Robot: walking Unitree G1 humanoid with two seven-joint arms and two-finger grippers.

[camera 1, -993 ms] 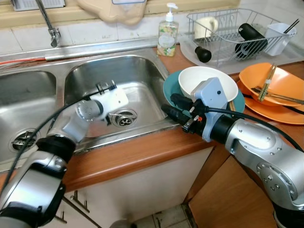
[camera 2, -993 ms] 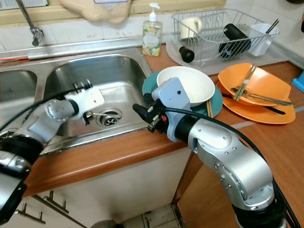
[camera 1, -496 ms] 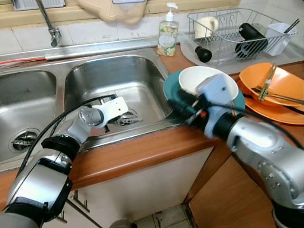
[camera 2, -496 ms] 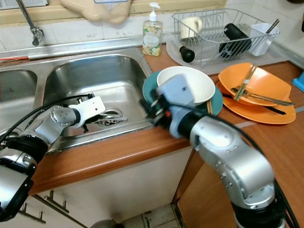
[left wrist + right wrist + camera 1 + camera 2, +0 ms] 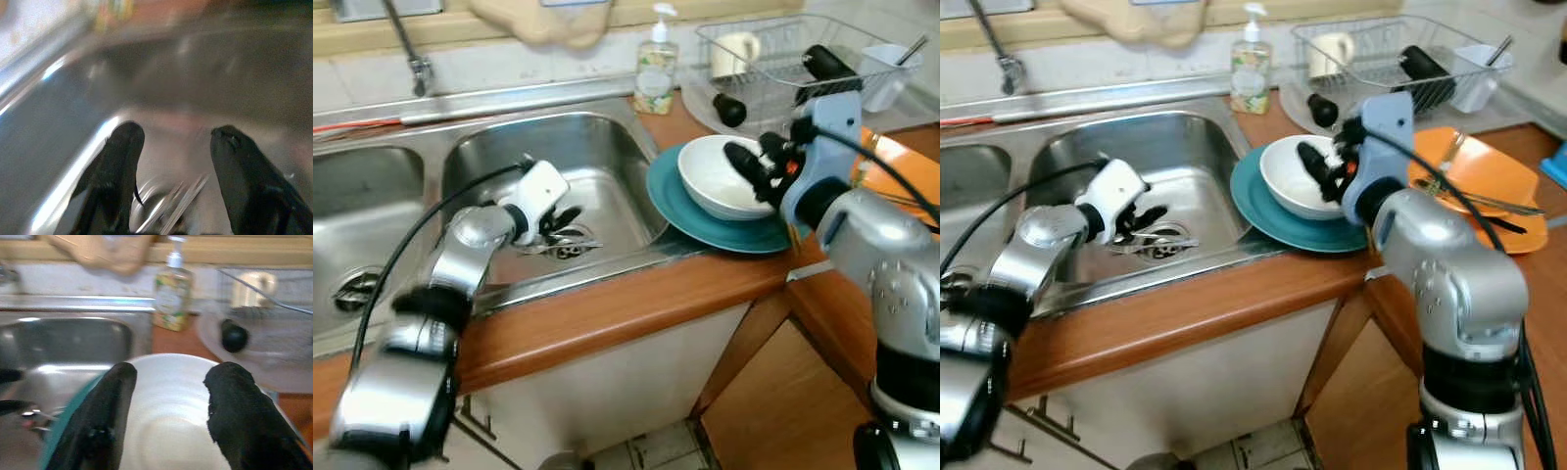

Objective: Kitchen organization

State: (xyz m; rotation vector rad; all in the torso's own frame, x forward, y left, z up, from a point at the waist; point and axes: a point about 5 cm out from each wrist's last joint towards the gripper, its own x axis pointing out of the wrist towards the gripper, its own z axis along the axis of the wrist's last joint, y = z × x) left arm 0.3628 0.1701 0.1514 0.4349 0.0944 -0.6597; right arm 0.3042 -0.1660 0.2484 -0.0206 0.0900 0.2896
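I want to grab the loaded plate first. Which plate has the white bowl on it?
The teal plate beside the sink holds the white bowl; the orange plates farther right carry only utensils.

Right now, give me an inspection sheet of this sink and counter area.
Surface: wooden counter beside a steel double sink.
Job's things: white bowl sits on a teal plate; metal utensils lie by the drain.
Clutter: orange plates with cutlery on them; dish rack holding a mug and dark items; soap bottle.
Grippers: left gripper is down in the sink basin, fingers open above the utensils; right gripper is over the bowl, fingers open.
Cables: black cable runs along the left arm, another along the right arm.
Surroundings: faucet, tiled backsplash, cabinet fronts below.
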